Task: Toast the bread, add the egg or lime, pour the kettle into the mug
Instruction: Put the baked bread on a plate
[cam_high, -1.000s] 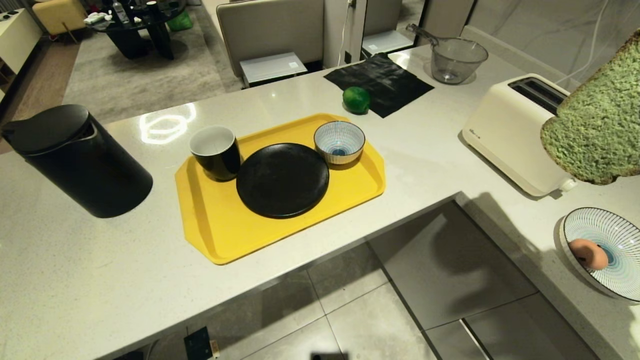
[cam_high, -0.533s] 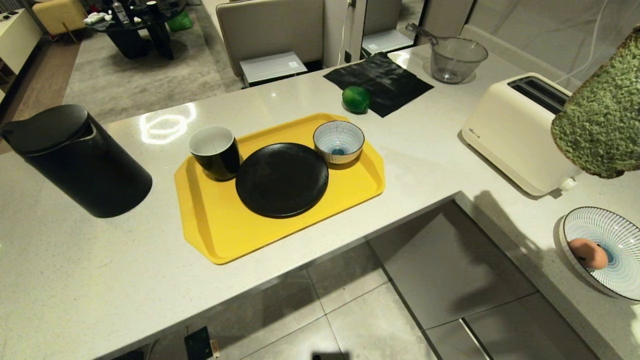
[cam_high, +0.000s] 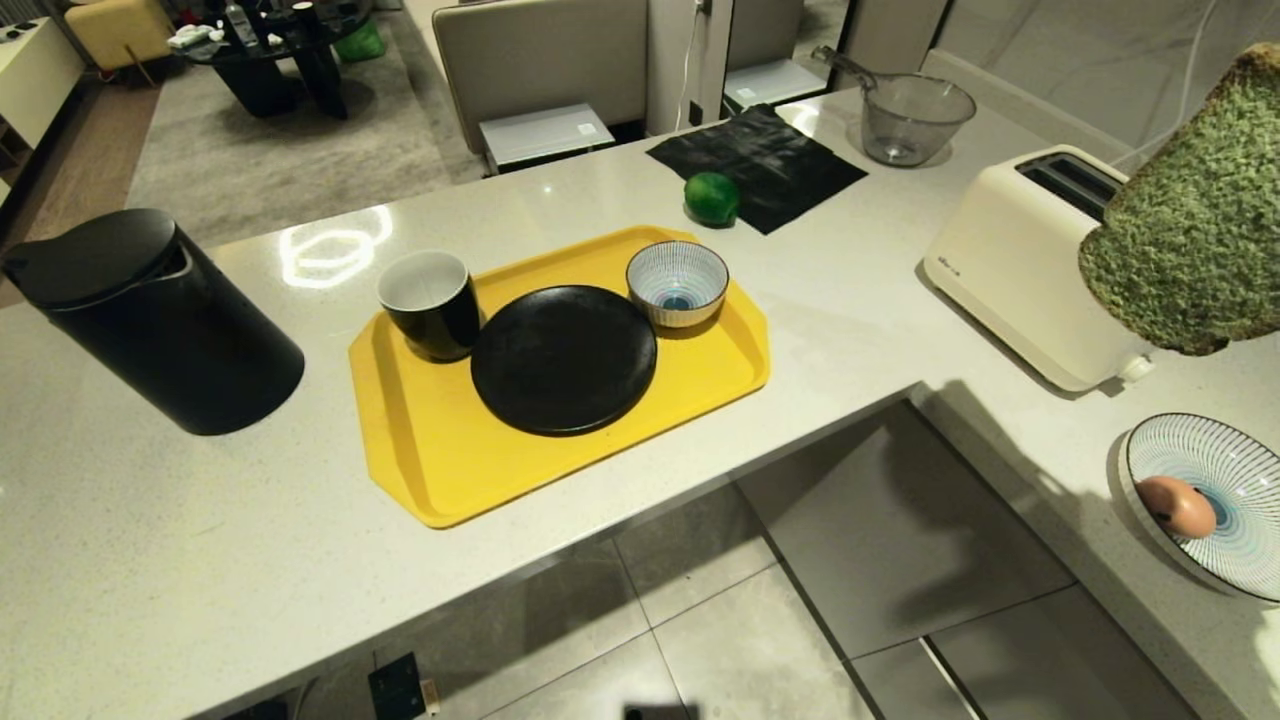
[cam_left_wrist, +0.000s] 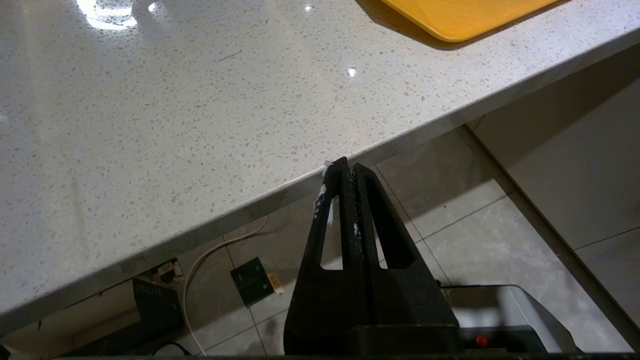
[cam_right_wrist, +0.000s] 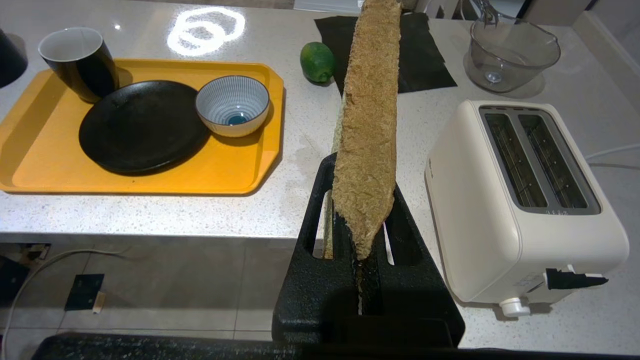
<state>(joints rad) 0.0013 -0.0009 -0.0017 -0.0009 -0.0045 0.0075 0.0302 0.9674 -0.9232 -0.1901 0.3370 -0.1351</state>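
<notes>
The left pincer (cam_left_wrist: 345, 172) hangs parked below the edge of the speckled pale stone tabletop (cam_left_wrist: 150, 125), its black fingers pressed together and holding nothing. On the tabletop's left side stands the tall matte black kettle (cam_high: 150, 320) with its domed lid on. Next comes the yellow plastic tray (cam_high: 440, 450), which carries three things: the glossy black mug (cam_high: 430, 305) with a white inside at its far left corner, a flat round black plate (cam_high: 564, 358) touching the mug's side, and a small blue-and-white striped bowl (cam_high: 678, 283) just beside the plate's far right edge. Beyond the tray, the round dark green lime (cam_high: 712, 198) rests on the tabletop against the near edge of a black cloth (cam_high: 770, 160), and a clear glass measuring jug (cam_high: 915, 118) stands farther back. To the right sits the cream two-slot toaster (cam_high: 1020, 265), both slots empty. The right pincer (cam_right_wrist: 362, 235) is raised in the air beside the toaster, clamped on the lower edge of the thick green-faced slice of bread (cam_high: 1190, 230), which stands upright, above and clear of the slots. Nearest on the right, the pinkish-brown egg (cam_high: 1178, 506) lies in a wide blue-and-white striped dish (cam_high: 1230, 470).
</notes>
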